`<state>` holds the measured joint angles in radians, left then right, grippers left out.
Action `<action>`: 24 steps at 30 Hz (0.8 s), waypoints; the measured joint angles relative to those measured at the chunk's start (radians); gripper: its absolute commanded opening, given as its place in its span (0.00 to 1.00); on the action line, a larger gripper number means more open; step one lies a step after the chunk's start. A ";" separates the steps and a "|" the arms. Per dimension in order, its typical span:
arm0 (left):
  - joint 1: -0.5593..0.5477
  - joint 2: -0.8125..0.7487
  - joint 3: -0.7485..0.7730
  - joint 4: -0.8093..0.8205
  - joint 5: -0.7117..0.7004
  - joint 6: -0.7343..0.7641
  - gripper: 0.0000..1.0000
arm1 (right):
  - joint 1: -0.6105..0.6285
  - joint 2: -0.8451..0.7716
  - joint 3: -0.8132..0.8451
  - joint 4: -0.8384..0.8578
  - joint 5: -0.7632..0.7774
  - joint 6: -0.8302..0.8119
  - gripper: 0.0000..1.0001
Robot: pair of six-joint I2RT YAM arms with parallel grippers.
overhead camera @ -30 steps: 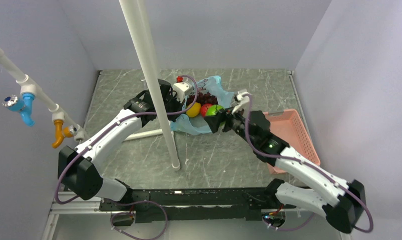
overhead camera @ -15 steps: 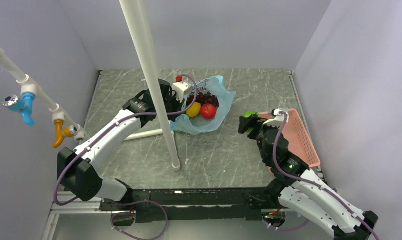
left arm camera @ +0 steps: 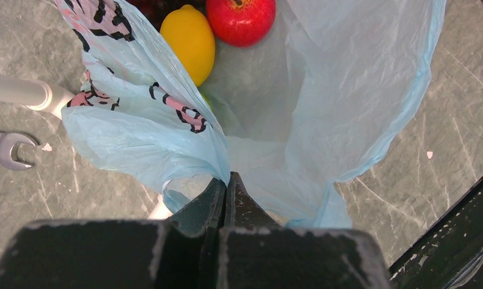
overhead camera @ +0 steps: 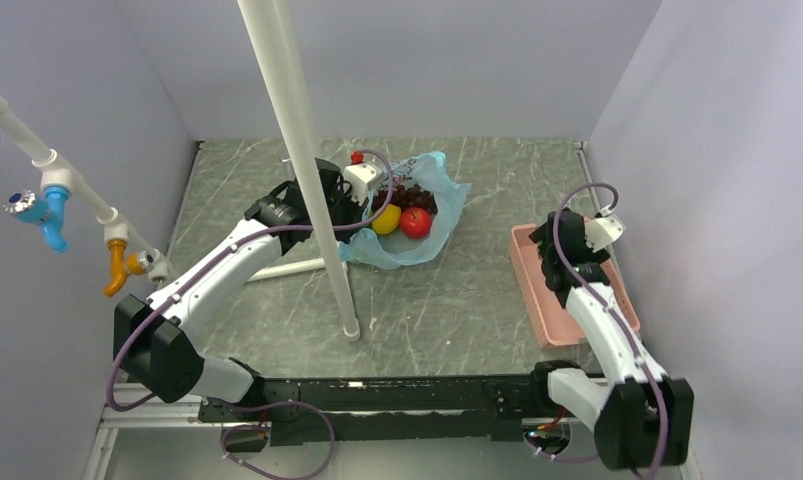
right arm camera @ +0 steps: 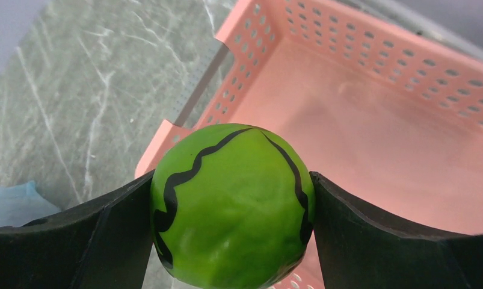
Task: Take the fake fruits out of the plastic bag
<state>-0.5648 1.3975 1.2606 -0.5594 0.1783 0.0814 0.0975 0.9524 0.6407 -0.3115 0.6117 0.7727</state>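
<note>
The plastic bag (overhead camera: 397,252) lies open at the table's middle back, light blue with pink and black print (left arm camera: 323,102). Inside it sit a yellow fruit (overhead camera: 385,220) (left arm camera: 190,39), a red fruit (overhead camera: 415,222) (left arm camera: 240,18) and a dark purple grape bunch (overhead camera: 409,195). My left gripper (left arm camera: 228,179) is shut on the bag's near edge, pinching the film. My right gripper (right arm camera: 231,180) hangs over the far left corner of the pink tray (right arm camera: 371,120), shut on a green fruit with black wavy stripes (right arm camera: 233,211). In the top view the right gripper (overhead camera: 562,250) hides that fruit.
A white pole (overhead camera: 307,170) stands in front of the left arm, its base bar (overhead camera: 287,268) lying on the table. A small wrench (left arm camera: 7,147) lies beside the bag. The pink tray (overhead camera: 537,310) lies along the right wall. Pipes with blue and orange taps (overhead camera: 47,210) jut from the left wall.
My right arm has carried the green fruit from the bag's mouth rightward to above the pink tray. The left gripper has kept its grip on the bag.
</note>
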 measured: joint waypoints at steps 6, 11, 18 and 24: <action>-0.002 0.000 0.000 -0.001 -0.001 0.000 0.00 | -0.141 0.192 0.024 0.029 -0.193 0.032 0.03; -0.002 0.000 0.000 -0.002 -0.002 0.000 0.00 | -0.225 0.264 0.024 0.090 -0.310 0.015 0.06; -0.002 0.000 0.000 -0.003 -0.001 0.000 0.00 | -0.239 0.373 0.028 0.154 -0.525 -0.039 0.26; -0.002 0.000 0.000 -0.006 -0.001 0.000 0.00 | -0.240 0.365 0.028 0.159 -0.570 -0.067 0.80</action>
<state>-0.5671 1.3979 1.2606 -0.5655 0.1776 0.0818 -0.1425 1.3170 0.6685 -0.1520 0.0422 0.7059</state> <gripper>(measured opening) 0.012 0.847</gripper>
